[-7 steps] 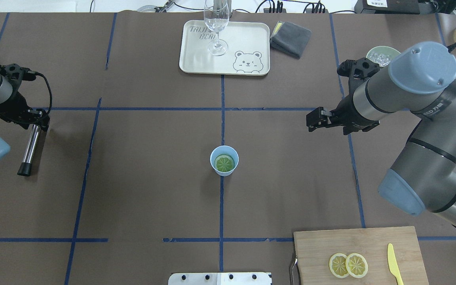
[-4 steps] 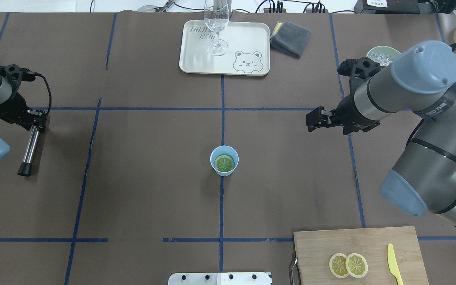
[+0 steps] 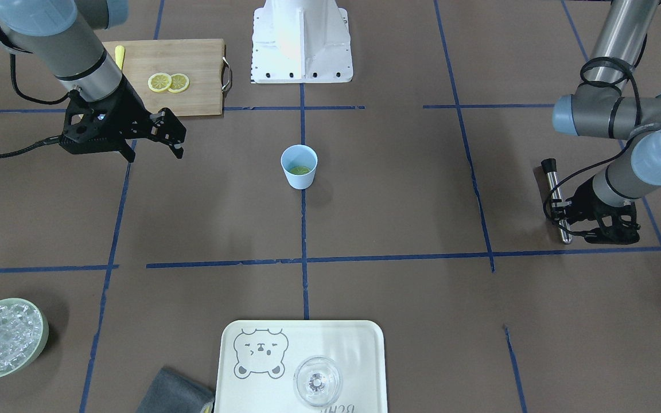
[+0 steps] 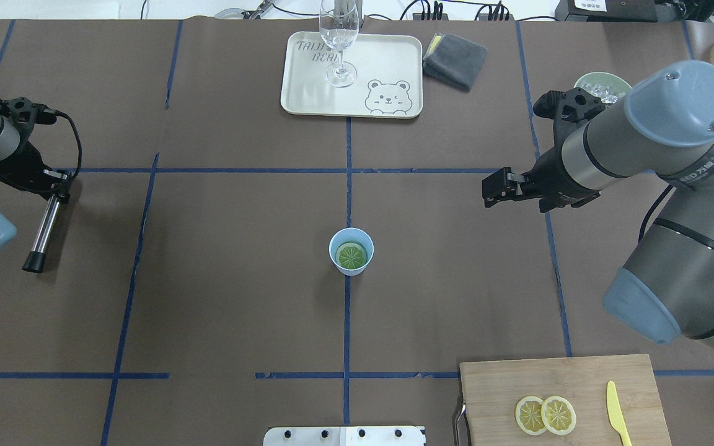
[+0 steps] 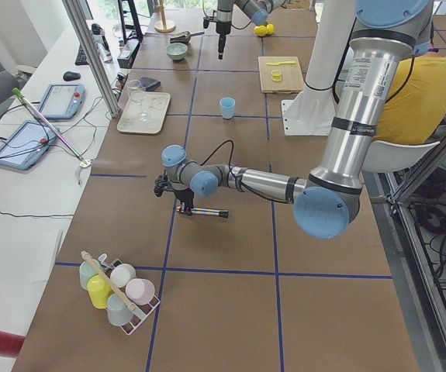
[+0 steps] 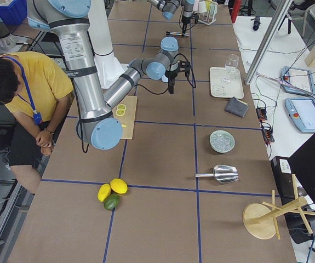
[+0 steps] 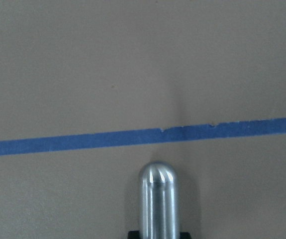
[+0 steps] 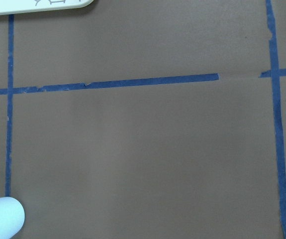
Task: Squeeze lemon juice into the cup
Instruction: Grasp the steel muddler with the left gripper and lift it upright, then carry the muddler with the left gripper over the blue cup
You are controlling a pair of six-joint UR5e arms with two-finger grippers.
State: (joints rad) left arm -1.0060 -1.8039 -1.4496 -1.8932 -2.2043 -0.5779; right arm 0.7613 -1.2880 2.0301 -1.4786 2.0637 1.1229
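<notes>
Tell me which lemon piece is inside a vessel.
The lemon inside the pale blue cup at the table's middle. The two lemon slices lie overlapping in the open on the wooden cutting board.

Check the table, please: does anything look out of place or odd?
Nothing is spilled or broken. One oddity: the lemon lies inside the cup, cut face up, greenish in shade, while the right claw hangs open off to the side. The left claw grips a metal rod.
</notes>
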